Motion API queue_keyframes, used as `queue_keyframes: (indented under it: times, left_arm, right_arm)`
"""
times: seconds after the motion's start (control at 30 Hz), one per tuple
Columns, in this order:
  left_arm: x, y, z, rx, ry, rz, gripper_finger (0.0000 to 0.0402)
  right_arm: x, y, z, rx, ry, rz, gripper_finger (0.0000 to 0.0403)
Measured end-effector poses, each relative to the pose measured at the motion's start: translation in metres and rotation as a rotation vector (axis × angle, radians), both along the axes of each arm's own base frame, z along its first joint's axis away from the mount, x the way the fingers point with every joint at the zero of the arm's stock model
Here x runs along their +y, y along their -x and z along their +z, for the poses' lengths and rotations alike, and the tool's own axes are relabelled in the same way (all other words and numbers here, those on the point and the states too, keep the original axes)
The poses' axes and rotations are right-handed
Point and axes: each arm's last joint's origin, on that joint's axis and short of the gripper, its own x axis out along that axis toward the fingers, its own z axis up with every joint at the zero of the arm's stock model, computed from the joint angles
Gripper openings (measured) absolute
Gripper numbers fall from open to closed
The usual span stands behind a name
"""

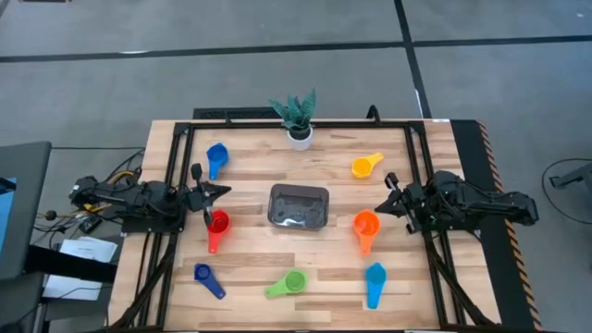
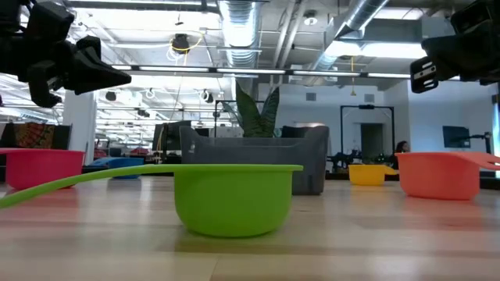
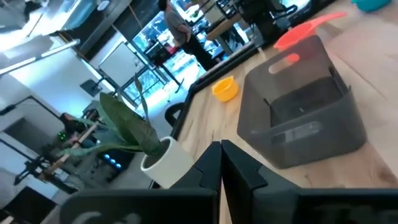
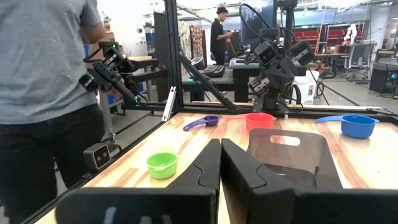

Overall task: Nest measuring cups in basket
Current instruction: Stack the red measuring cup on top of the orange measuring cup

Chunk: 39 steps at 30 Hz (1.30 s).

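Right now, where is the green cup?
In the high view, the green cup sits on the table's near edge, just below the basket, between the dark blue cup and a blue cup.

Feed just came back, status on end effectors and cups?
Left end effector shut, empty, above red cup. Right end effector shut, empty, near orange cup. Basket holds no cups. Nothing blocking it.

A robotics lab in an open industrial hall. Exposed ceiling ducts (image 2: 242,19) and strip lights run overhead, and beyond the wooden bench (image 1: 305,268) stand other robot arms (image 4: 277,62) on black frames. A person (image 4: 46,93) stands beside it.
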Motion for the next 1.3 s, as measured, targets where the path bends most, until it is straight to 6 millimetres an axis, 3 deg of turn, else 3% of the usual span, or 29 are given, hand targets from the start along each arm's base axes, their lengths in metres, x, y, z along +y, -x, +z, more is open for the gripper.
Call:
queue_keyframes:
  times: [0.17,0.3,0.57,0.73,0.87,0.97,1.17,1.3]
  left_arm:
    - [0.000,0.000,0.000,-0.037,0.115,-0.024,0.0000]
    - [-0.002,-0.001,-0.001,-0.102,0.373,-0.107,0.0000]
    - [0.003,-0.001,-0.001,-0.338,0.925,0.042,0.0000]
    - [0.004,0.000,0.000,-0.510,1.251,0.068,0.0000]
    - [0.005,0.001,0.000,-0.553,1.296,0.089,0.0000]
    - [0.006,0.001,0.001,-0.591,1.302,0.108,0.0000]
    - [0.008,0.002,0.002,-0.647,1.290,0.163,0.0000]
    - [0.008,0.002,0.004,-0.651,1.285,0.141,0.0000]
  right_arm:
    - [0.000,0.000,0.000,0.001,0.000,0.000,0.0038]
    - [0.000,0.000,0.000,-0.001,0.001,-0.001,0.0038]
    - [0.000,0.003,0.016,-0.239,0.243,-0.033,0.0038]
    - [0.001,0.008,0.032,-0.391,0.171,-0.029,0.0038]
    - [0.001,0.010,0.037,-0.407,0.129,-0.019,0.0038]
    - [0.000,0.012,0.043,-0.418,0.033,-0.041,0.0038]
    - [-0.014,0.011,0.042,-0.395,-0.440,-0.428,0.0038]
    - [-0.021,0.009,0.038,-0.386,-0.618,-0.613,0.0038]
